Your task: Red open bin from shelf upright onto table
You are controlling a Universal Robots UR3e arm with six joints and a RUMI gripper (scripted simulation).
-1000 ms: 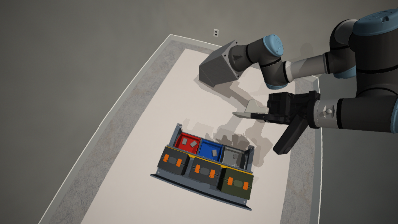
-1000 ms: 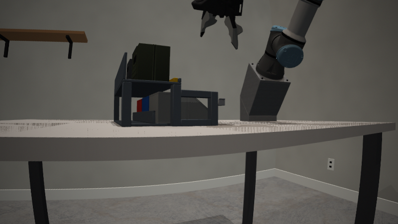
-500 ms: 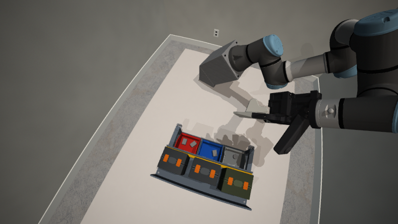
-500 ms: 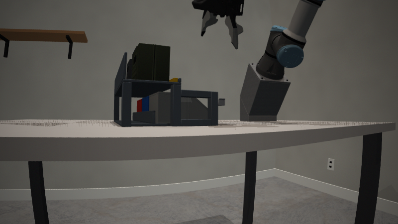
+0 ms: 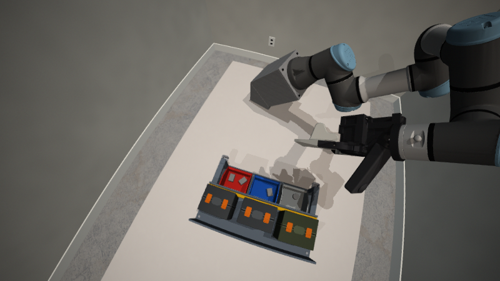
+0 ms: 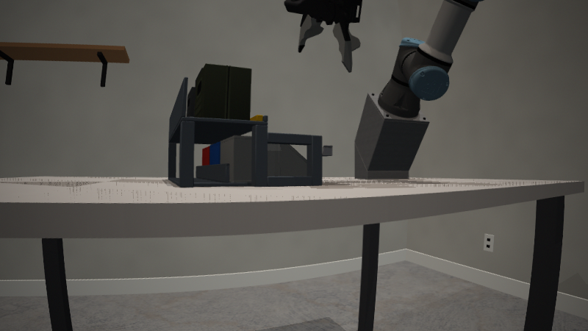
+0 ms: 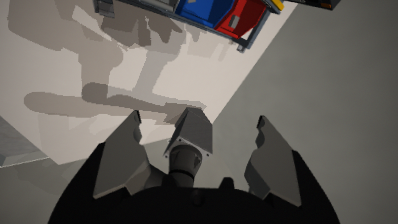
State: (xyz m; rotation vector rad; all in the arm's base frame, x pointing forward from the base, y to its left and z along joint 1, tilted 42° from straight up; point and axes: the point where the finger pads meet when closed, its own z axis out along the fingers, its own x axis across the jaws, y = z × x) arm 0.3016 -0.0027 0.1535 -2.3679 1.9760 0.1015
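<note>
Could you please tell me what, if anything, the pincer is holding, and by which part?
Nothing is held: the pincer is open, and the red bin sits in the shelf unit.

Top: high, looking steeply down on table (image 5: 167, 209) (image 6: 287, 214) (image 7: 200, 65). Exterior: table-edge height, side-on, farther back. Wrist: behind fingers, facing table. Top, wrist share bins.
</note>
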